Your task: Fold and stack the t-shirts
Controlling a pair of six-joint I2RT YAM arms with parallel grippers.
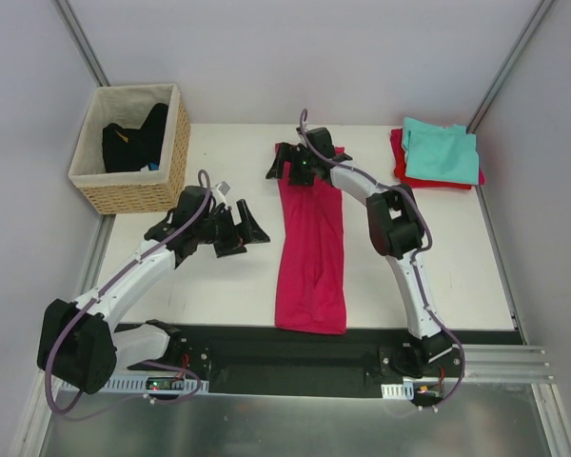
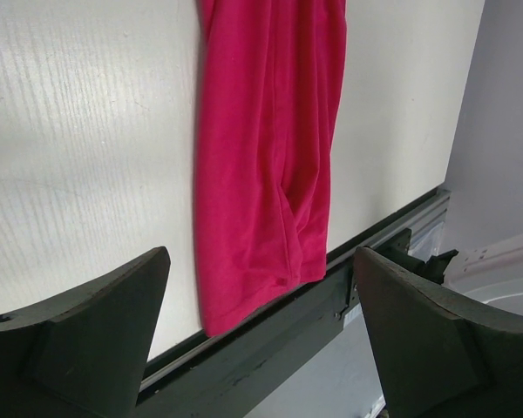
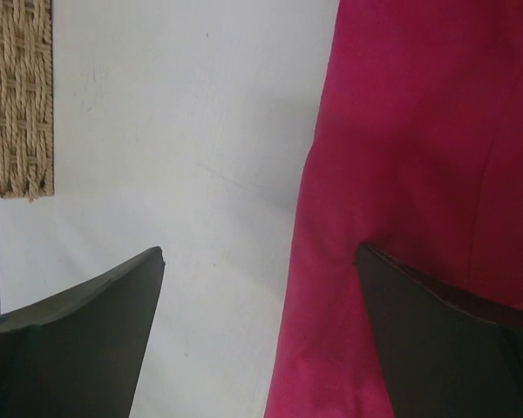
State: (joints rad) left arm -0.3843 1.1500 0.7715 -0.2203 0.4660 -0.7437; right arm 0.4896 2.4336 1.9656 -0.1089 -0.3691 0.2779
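The magenta-pink t-shirt [image 1: 311, 252] lies folded into a long narrow strip down the middle of the table. It also shows in the left wrist view [image 2: 266, 148] and the right wrist view [image 3: 427, 157]. My right gripper [image 1: 284, 164] is open at the strip's far end. In the right wrist view [image 3: 260, 252] it straddles the strip's left edge, one finger over cloth and one over bare table. My left gripper [image 1: 246, 233] is open and empty, left of the strip, and in its own view [image 2: 261, 252] faces the strip's near end. A folded teal t-shirt [image 1: 443, 152] lies on a red t-shirt [image 1: 400, 167] at the back right.
A wicker basket [image 1: 138, 195] with a dark garment [image 1: 133, 143] inside stands at the back left; its weave shows in the right wrist view [image 3: 17, 96]. A black rail [image 2: 270, 340] runs along the table's near edge. Grey walls enclose the table.
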